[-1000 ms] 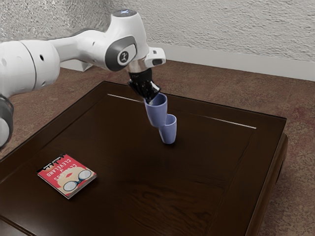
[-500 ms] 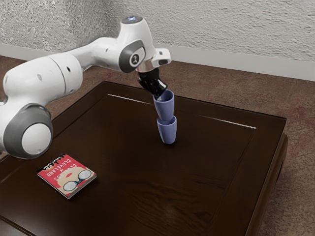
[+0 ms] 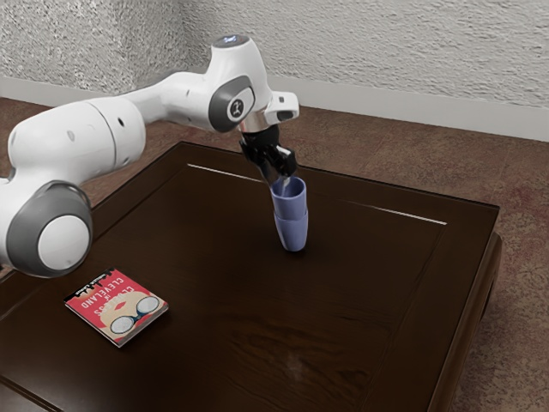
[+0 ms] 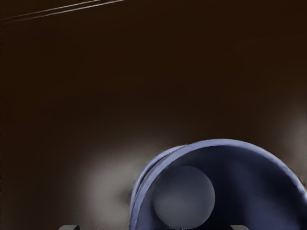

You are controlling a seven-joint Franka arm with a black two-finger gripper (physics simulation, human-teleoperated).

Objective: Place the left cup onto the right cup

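Two blue-violet cups stand stacked near the middle of the dark wooden table (image 3: 386,292). The upper cup (image 3: 290,196) sits nested upright in the lower cup (image 3: 294,232). My gripper (image 3: 279,172) hangs just above the upper cup's rim on the side toward the exterior view's left, its fingers spread and open. The wrist view looks down into the upper cup (image 4: 249,182), with the lower cup's rim (image 4: 142,179) peeking out beside it.
A red book (image 3: 116,306) with a cartoon face lies near the table's front corner at the exterior view's left. The table has a raised edge (image 3: 480,249). A brown floor and a white wall surround it.
The held cup swung from tilted beside the lower cup to upright over it, then sank into it. My fingers have spread apart at its rim.
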